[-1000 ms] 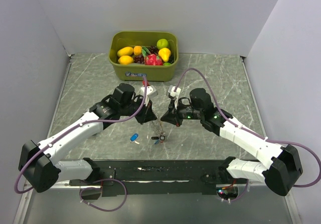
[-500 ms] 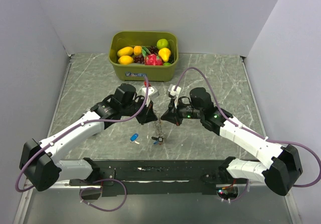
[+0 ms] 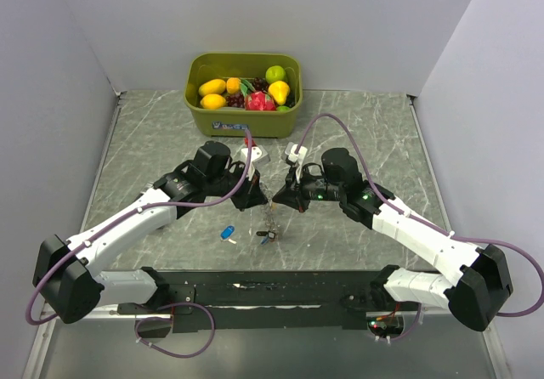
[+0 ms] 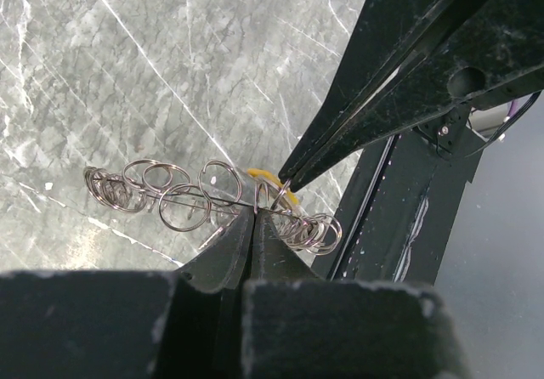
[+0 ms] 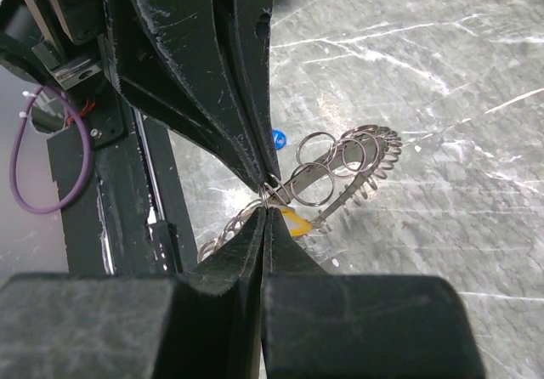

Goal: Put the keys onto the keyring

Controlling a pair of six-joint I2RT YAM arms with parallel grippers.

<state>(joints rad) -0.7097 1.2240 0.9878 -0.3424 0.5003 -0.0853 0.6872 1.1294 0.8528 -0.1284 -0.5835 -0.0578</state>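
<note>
Keyring (image 4: 206, 201) (a chain of rings) is pinched by left tool (image 4: 255, 216) and right tool (image 5: 265, 212), both clamped.

The keyring (image 4: 191, 199), a floppy chain of thin silvery wire loops, hangs strung out sideways, held up off the tabletop (image 3: 153, 141). A yellow-headed key (image 4: 270, 178) shows just behind it; a blue-headed key (image 3: 227, 233) lies apart on the tabletop
</note>
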